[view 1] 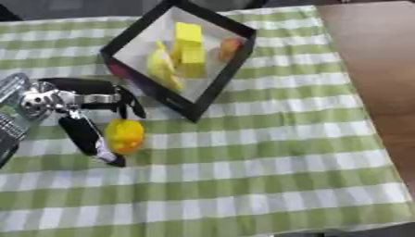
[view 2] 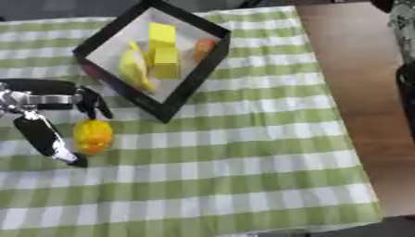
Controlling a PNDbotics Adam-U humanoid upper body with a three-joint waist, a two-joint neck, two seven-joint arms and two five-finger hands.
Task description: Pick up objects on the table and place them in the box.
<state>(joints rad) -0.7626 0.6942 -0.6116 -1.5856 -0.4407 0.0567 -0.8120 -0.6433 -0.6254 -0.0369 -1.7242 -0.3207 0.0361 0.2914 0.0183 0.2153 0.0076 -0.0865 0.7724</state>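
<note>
A yellow-orange rounded fruit (view 1: 125, 134) lies on the green checked cloth, left of centre. My left hand (view 1: 77, 99) comes in from the left edge and straddles it. The thumb (view 1: 87, 139) slants down to the right past the fruit's lower left side. The fingers (view 1: 132, 104) bend down just above its top, and the hand is not closed round it. The black-rimmed box (view 1: 216, 88) stands tilted at the upper middle. Inside it are yellow blocks (view 1: 189, 48), a pale yellow curved piece (view 1: 160, 65) and a small orange-red piece (view 1: 229, 47). Part of my right hand shows at the right edge of the right eye's view.
The checked cloth (view 1: 259, 176) covers the table to the front edge. Bare brown tabletop (view 1: 373, 55) runs along the right side. The box's near corner (view 1: 192, 115) is close to the fruit's right. A dark shape (view 2: 407, 88) sits at the right edge.
</note>
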